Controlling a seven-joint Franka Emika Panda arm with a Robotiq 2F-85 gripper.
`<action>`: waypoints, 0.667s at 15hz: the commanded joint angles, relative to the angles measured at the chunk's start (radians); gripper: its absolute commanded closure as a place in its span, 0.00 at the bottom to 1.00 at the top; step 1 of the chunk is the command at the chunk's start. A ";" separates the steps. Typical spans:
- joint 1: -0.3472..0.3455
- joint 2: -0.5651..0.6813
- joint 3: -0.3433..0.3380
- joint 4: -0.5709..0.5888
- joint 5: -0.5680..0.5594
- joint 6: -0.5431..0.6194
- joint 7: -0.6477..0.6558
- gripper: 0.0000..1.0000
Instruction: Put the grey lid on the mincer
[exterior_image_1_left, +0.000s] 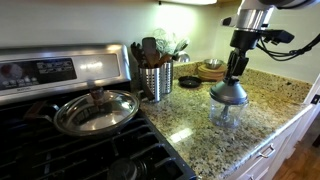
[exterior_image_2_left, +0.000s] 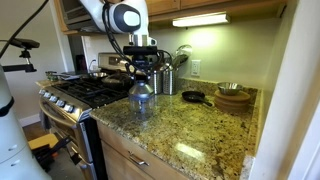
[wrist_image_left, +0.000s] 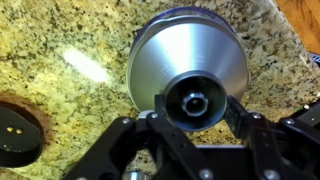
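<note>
The grey lid (exterior_image_1_left: 229, 93) is a dome with a raised knob and rests on top of the clear mincer (exterior_image_1_left: 227, 114) on the granite counter. It shows in both exterior views, with lid (exterior_image_2_left: 141, 89) over mincer (exterior_image_2_left: 141, 105). My gripper (exterior_image_1_left: 235, 74) comes straight down onto the lid. In the wrist view the lid (wrist_image_left: 185, 50) fills the middle, and my gripper (wrist_image_left: 196, 103) has a finger pressed on each side of the knob. The mincer itself is mostly hidden under the lid there.
A ribbed steel utensil holder (exterior_image_1_left: 155, 81) stands by the stove (exterior_image_1_left: 60, 140), where a pan with a glass lid (exterior_image_1_left: 97, 109) sits. A small black pan (exterior_image_1_left: 189, 82) and a steel bowl on round wooden boards (exterior_image_2_left: 233, 97) are at the back. The counter edge (exterior_image_1_left: 270, 135) is close to the mincer.
</note>
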 joint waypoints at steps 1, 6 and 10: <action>-0.013 -0.005 -0.003 0.006 0.023 0.015 -0.042 0.65; -0.024 -0.035 -0.003 -0.016 0.000 0.022 -0.030 0.65; -0.031 -0.038 -0.007 -0.024 -0.006 0.019 -0.026 0.65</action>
